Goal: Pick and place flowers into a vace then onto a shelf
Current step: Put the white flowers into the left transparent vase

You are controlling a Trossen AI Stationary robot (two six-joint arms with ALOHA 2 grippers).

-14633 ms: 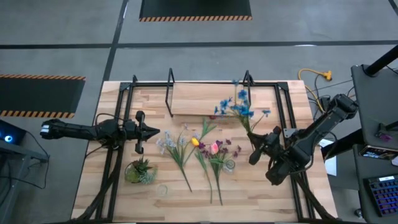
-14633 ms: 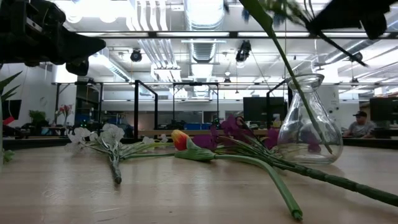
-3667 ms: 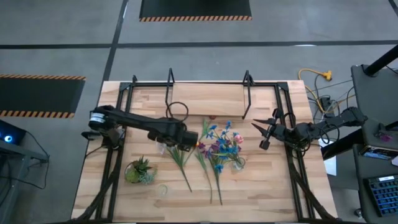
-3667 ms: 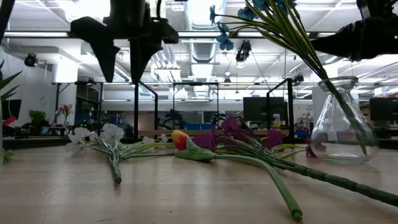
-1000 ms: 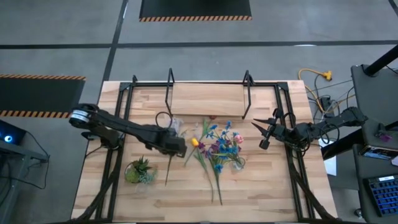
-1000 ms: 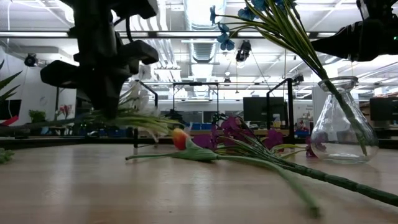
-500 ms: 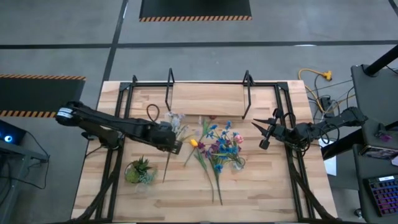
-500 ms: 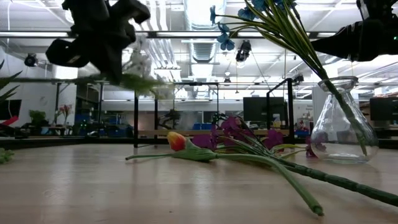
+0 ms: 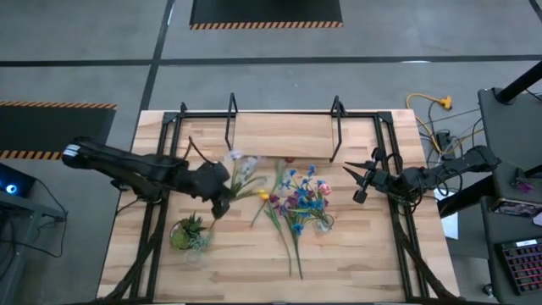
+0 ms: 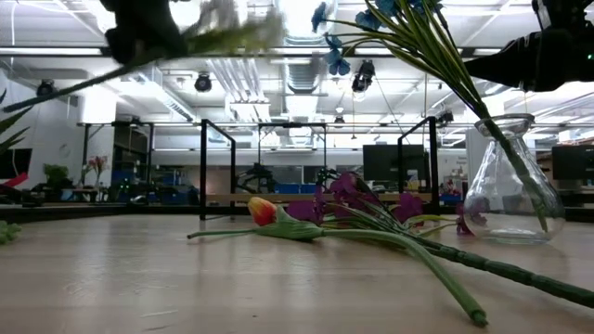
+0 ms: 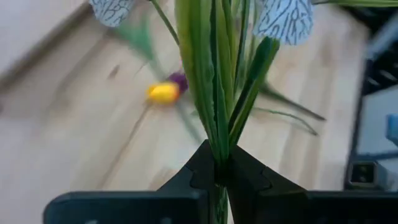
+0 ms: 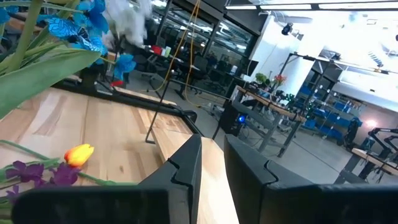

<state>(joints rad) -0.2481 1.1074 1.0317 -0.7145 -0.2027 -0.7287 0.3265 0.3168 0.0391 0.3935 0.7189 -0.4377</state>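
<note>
My left gripper [image 9: 220, 193] is shut on a bundle of white flowers [image 9: 239, 164] and holds it high over the table's left half, at the top of the low view [image 10: 139, 32]. The glass vase [image 9: 320, 222] stands upright on the table with blue and pink flowers [image 9: 301, 188] in it, their stems leaning out of its neck [image 10: 436, 56]. A yellow tulip [image 10: 263, 211] and purple flowers [image 10: 348, 190] lie flat on the table. My right gripper [image 9: 359, 181] waits open to the right of the vase. The wooden shelf [image 9: 284, 135] stands at the far edge. My left gripper pinches the bundle's green stems [image 11: 217, 149] between its two shut fingers [image 11: 245, 180], several stems together, just below the leaves. The white heads [image 11: 283, 18] stick out beyond the fingers. The bundle is lifted clear and slants, heads higher than the stem end [image 10: 46, 97].
A squat green potted plant [image 9: 190, 233] sits near the table's near-left corner, just below my left arm. Black metal frame rails [image 9: 174, 127] run along the table's left, right and far sides. Bare wood [image 9: 356, 263] lies toward the near edge.
My left gripper is only slightly higher above the table than before and has moved a little toward the table's middle, and is shut. The white flower bundle has gone up off the table and turned from lying roughly level to slanting, heads up.
</note>
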